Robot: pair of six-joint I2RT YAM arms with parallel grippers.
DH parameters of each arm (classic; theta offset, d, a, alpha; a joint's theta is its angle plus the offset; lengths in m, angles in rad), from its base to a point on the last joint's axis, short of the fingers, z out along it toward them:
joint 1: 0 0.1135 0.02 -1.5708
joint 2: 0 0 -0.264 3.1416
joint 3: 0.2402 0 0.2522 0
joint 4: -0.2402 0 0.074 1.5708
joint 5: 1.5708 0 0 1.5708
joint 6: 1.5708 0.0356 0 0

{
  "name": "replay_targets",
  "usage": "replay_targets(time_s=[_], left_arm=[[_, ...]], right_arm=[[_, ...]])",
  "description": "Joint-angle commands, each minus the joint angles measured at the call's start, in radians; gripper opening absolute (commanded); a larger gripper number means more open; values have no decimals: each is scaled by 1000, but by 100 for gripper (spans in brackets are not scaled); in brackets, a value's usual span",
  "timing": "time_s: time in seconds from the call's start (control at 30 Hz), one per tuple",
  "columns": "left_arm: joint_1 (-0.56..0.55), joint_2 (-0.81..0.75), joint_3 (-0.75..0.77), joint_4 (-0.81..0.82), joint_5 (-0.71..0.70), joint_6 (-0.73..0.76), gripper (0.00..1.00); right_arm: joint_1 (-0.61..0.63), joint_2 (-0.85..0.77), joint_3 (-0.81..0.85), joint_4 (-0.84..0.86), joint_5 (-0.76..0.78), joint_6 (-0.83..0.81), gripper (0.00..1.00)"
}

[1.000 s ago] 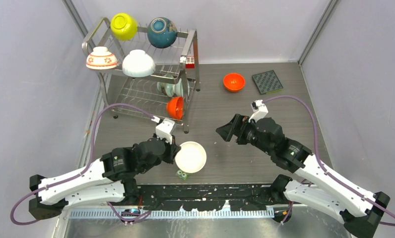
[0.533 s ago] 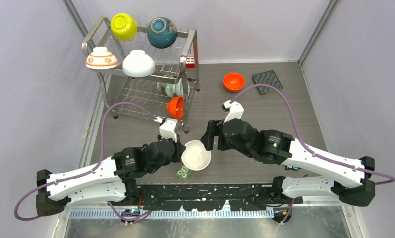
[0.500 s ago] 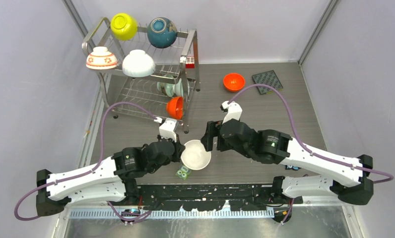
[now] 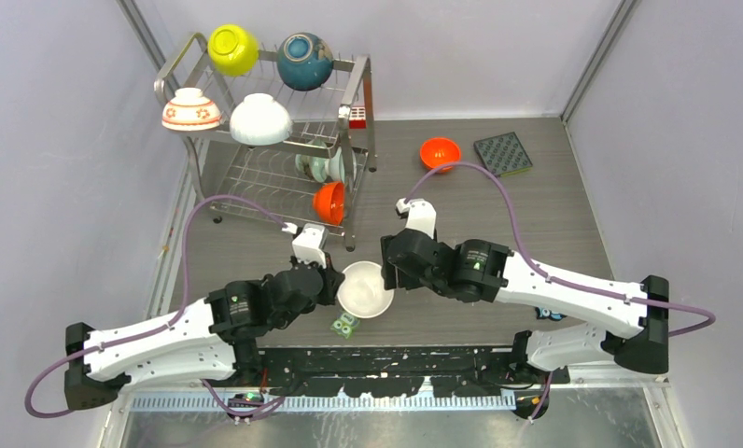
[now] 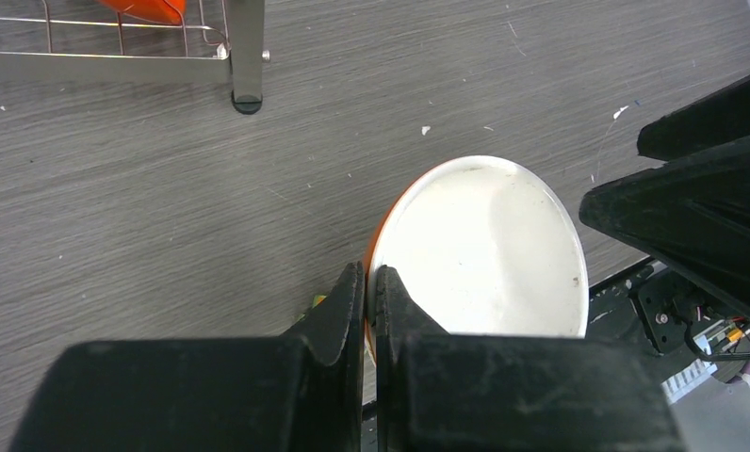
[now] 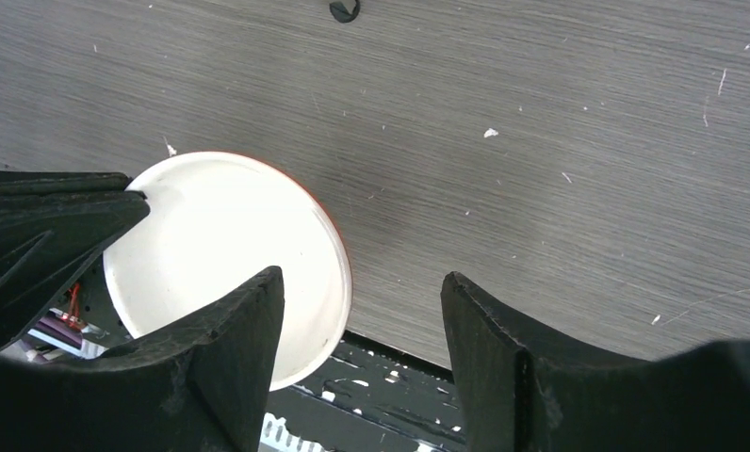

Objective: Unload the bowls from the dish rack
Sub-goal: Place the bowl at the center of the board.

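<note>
My left gripper (image 5: 371, 282) is shut on the left rim of a bowl (image 5: 480, 250) that is white inside and orange outside, held near the table's front edge (image 4: 365, 289). My right gripper (image 6: 362, 311) is open, its left finger over the bowl (image 6: 225, 254) and its right finger outside the rim. The dish rack (image 4: 357, 79) holds a yellow-green bowl (image 4: 232, 49), a teal bowl (image 4: 304, 61), a flowered bowl (image 4: 191, 109) and a white bowl (image 4: 260, 119) on top. An orange bowl (image 4: 329, 202) and a pale green bowl (image 4: 316, 168) stand in its lower tier.
Another orange bowl (image 4: 440, 153) sits on the table at the back right beside a dark square mat (image 4: 503, 153). A small green item (image 4: 344, 326) lies by the front edge under the held bowl. A rack leg (image 5: 247, 56) stands just beyond my left gripper.
My right arm has swung left and now has its open fingers at the bowl's right rim. My left gripper has kept hold of the bowl and shifted it slightly.
</note>
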Motion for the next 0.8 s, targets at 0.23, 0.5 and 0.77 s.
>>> replay_targets(time_s=[0.23,0.5,0.77], left_arm=[[-6,-32,1,63,-37,-35,0],[-6,-49,-4,64,-43,-45,0],[-6,-56,-8,64,-43,-50,0]], right_arm=[[7,55,10,80,-55,55,59],[7,67,-22,95,-60,61,52],[7,70,-55,115,-72,71,42]])
